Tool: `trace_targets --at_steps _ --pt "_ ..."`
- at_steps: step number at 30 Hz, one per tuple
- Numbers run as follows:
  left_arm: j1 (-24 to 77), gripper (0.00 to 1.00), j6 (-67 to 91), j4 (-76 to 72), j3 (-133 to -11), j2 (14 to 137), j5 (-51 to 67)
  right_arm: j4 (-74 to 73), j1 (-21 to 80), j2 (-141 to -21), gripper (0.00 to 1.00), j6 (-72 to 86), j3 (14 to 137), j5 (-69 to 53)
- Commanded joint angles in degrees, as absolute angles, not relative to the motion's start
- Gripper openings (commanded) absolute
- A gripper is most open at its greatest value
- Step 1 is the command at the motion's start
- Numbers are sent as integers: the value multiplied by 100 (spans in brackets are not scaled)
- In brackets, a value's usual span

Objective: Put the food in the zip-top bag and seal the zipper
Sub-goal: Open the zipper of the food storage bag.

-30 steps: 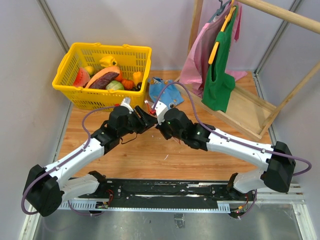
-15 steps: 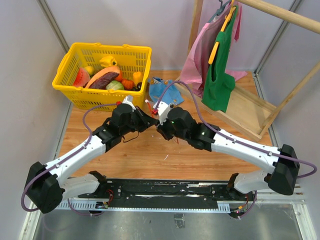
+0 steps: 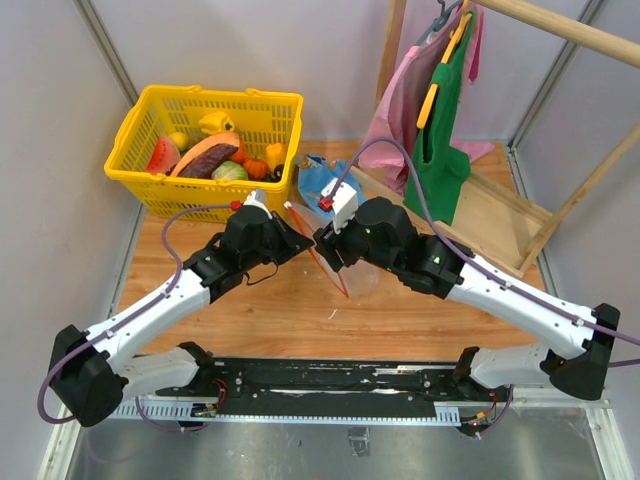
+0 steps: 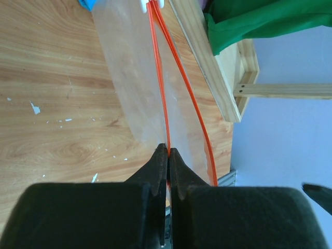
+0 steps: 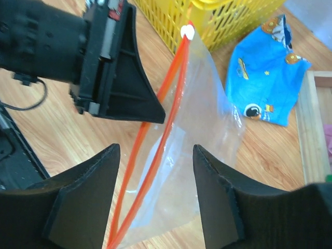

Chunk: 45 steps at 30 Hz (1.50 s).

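Start from the yellow basket (image 3: 200, 200): everything that matters sits just to its right, in front of its near right corner. Compared with a second ago, your right arm stands higher and farther from the basket, but the two wrists still crowd each other. The right gripper (image 5: 155, 150) shows its fingers wide apart with nothing between them, looking down on the bag.

Your left gripper (image 4: 167, 152), on the basket side, has its fingers pressed together on one track of the zipper (image 4: 161, 78). The other track bows away from it.

The zip-top bag (image 3: 355, 275), hidden between the grippers before, now hangs in plain sight right of the basket, its mouth parted. The white slider (image 5: 187, 32) sits at the end nearest the basket.

The food, including the dark red slice (image 3: 205, 158), lies in the basket, none of it in the bag. I judge the opening step not done yet. Your free right hand looks ready to grip the bag while the left holds the mouth; one pinched track may slip.
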<state>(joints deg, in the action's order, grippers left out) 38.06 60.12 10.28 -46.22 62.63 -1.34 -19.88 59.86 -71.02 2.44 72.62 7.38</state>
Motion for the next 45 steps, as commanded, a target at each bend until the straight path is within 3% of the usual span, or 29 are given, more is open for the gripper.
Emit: trace_targets --at_steps 1,6,13,22,27,34,45 --pt "3904 0 5861 1173 -4876 6161 -339 -2366 6100 -7348 62 207 7381 1194" --pt "3953 0 5825 1217 -4928 6148 -360 -2353 6100 -7648 61 300 7351 1426" --pt "3986 0 5750 1296 -4991 6157 -361 -2359 6076 -7933 54 334 7203 2050" --pt "3991 1 5666 1348 -5086 6246 -275 -2225 6029 -8218 51 269 7064 1964" --pt "3990 0 5594 1576 -5199 6245 -255 -2254 5911 -8242 38 199 6939 2346" --pt "3990 0 5323 2225 -5429 6257 -366 -2405 5568 -7961 1 -1 6925 3116" --pt "3990 0 4684 3212 -5896 6574 -668 -2772 4798 -7403 1 -33 6898 3475"
